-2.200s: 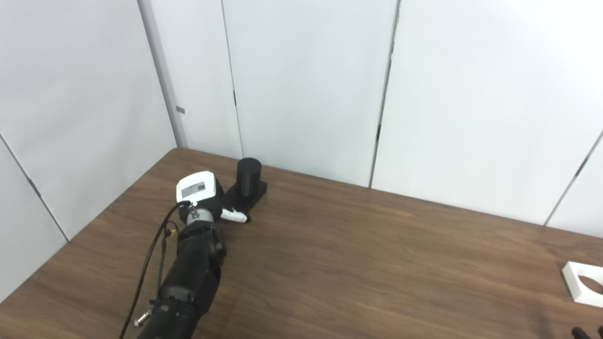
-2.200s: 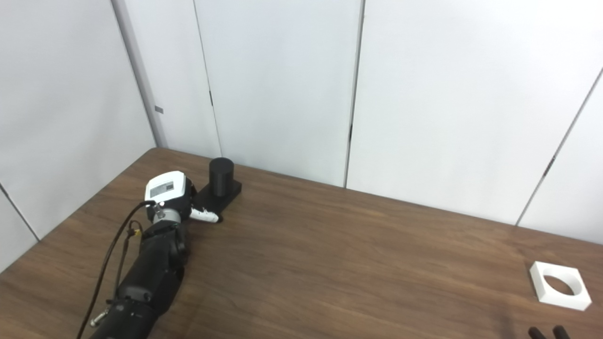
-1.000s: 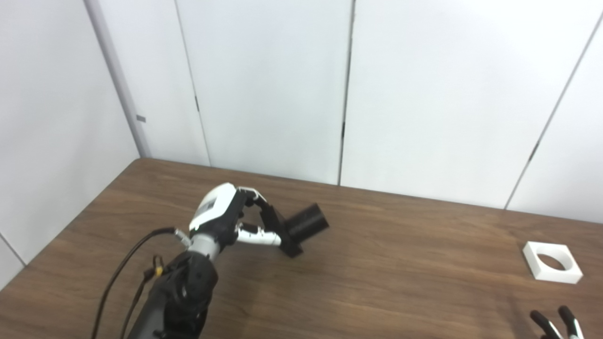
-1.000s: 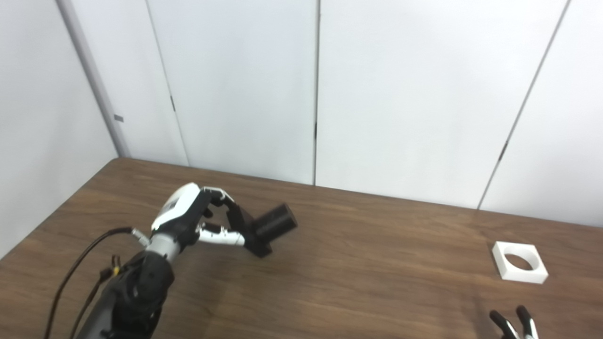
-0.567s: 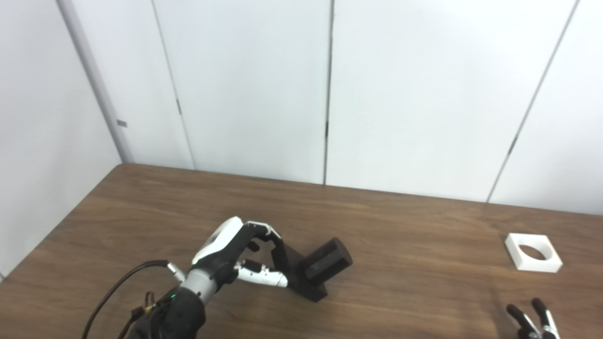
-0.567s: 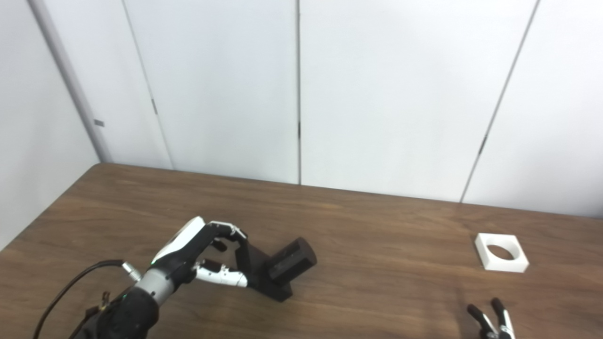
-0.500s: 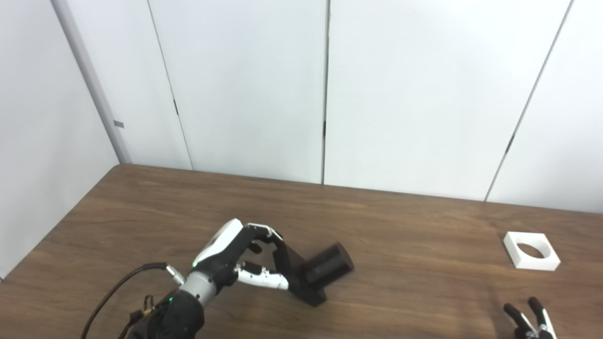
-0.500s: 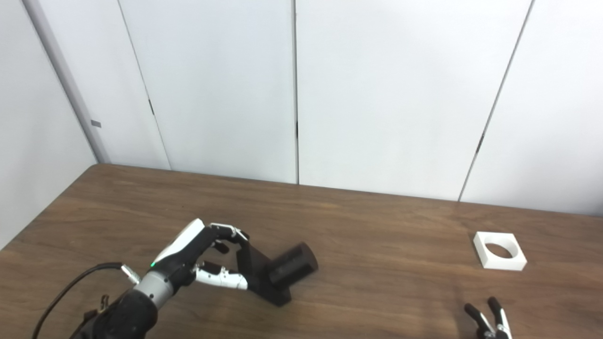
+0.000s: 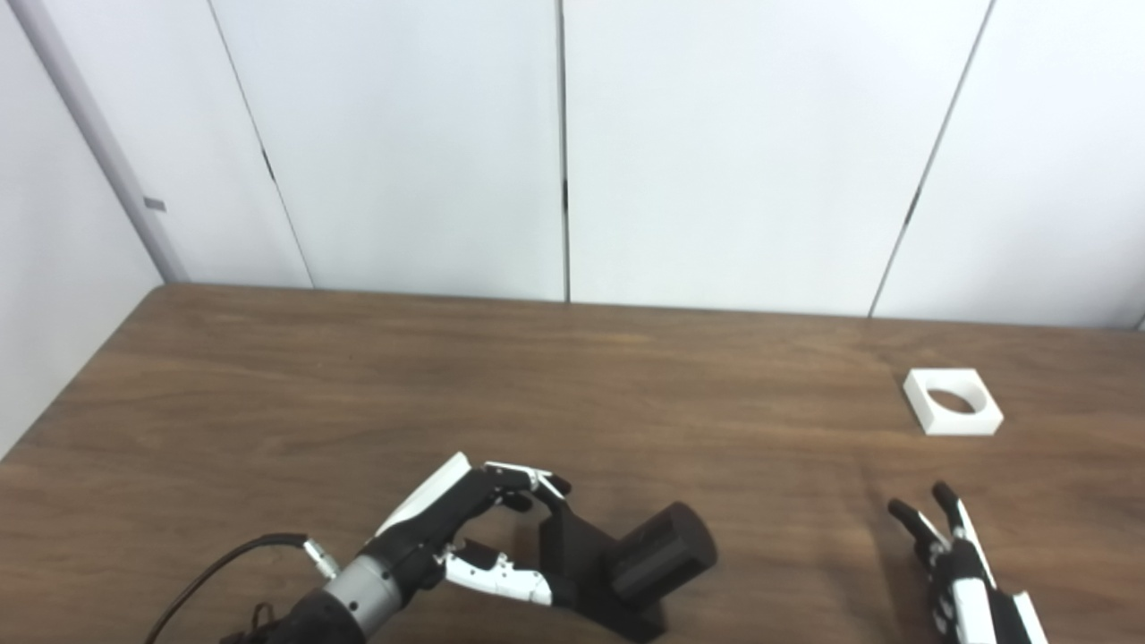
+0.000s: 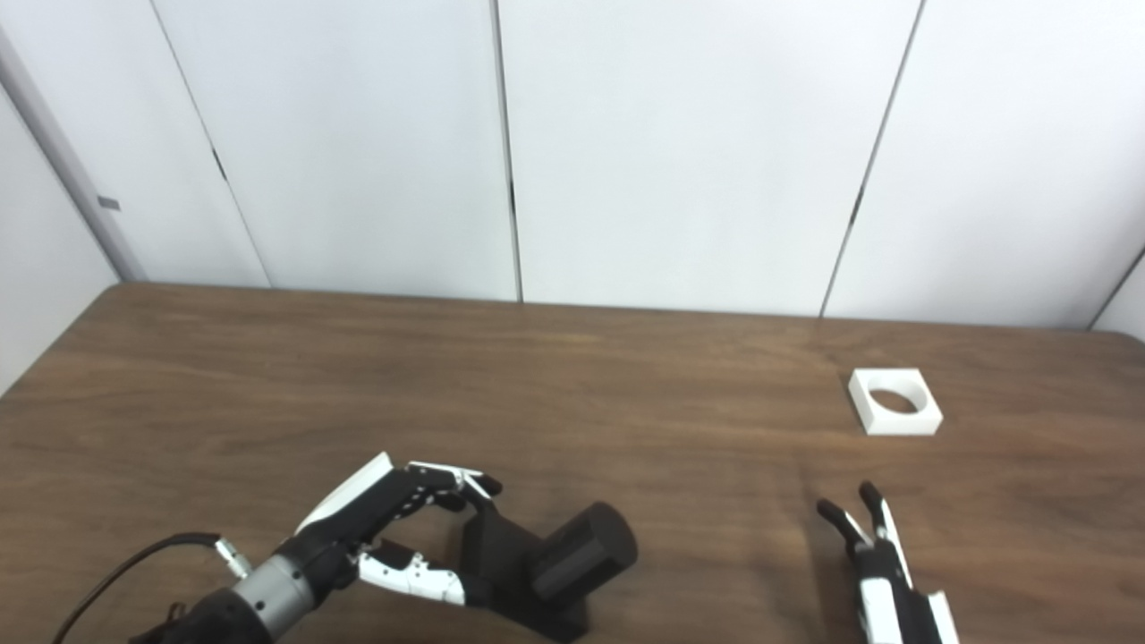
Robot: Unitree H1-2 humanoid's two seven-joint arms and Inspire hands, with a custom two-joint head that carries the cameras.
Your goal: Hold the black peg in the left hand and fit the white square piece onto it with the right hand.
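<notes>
My left hand [image 9: 465, 532] is shut on the black peg [image 9: 657, 555], gripping its flat square base [image 9: 581, 572] between fingers and thumb. The peg's round cylinder points to the right, tilted up, near the table's front edge. The white square piece [image 9: 953, 402] with a round hole lies flat on the table at the far right. My right hand [image 9: 962, 572] comes up from the bottom right, open, fingers spread and pointing toward the white piece, well short of it and holding nothing.
The brown wooden table [image 9: 358, 376] runs wall to wall under white panel walls [image 9: 716, 134]. A black cable [image 9: 241, 559] trails from my left wrist. Nothing else stands on the tabletop.
The camera has swung right and down. My left hand has carried the peg from the far left corner toward the front middle, tipping it sideways. My right hand has barely moved but shows more in view.
</notes>
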